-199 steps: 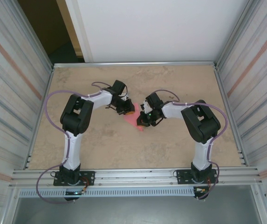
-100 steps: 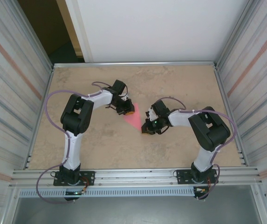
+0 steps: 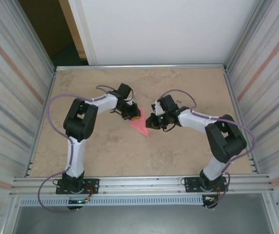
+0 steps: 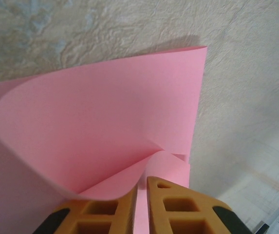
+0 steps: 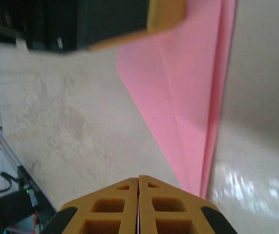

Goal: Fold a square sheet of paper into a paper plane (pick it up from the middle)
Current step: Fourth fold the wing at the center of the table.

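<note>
The pink sheet of paper lies on the table mid-way between the arms, folded into a narrow triangle with its point toward the near side. My left gripper is slightly open over its wide far end. In the left wrist view the paper runs between the orange fingers, and a loose flap curls up over the left one. My right gripper hovers just right of the paper, shut and empty. The folded layers lie ahead of it, with a left finger at the top.
The beige table is walled by corrugated metal panels left and right. An aluminium rail runs along the near edge by the arm bases. Purple cables loop off both arms.
The right gripper slid down along the paper toward its point, then drew back up. The paper went from rumpled to a flatter, sharper triangle. The left gripper stayed put.
</note>
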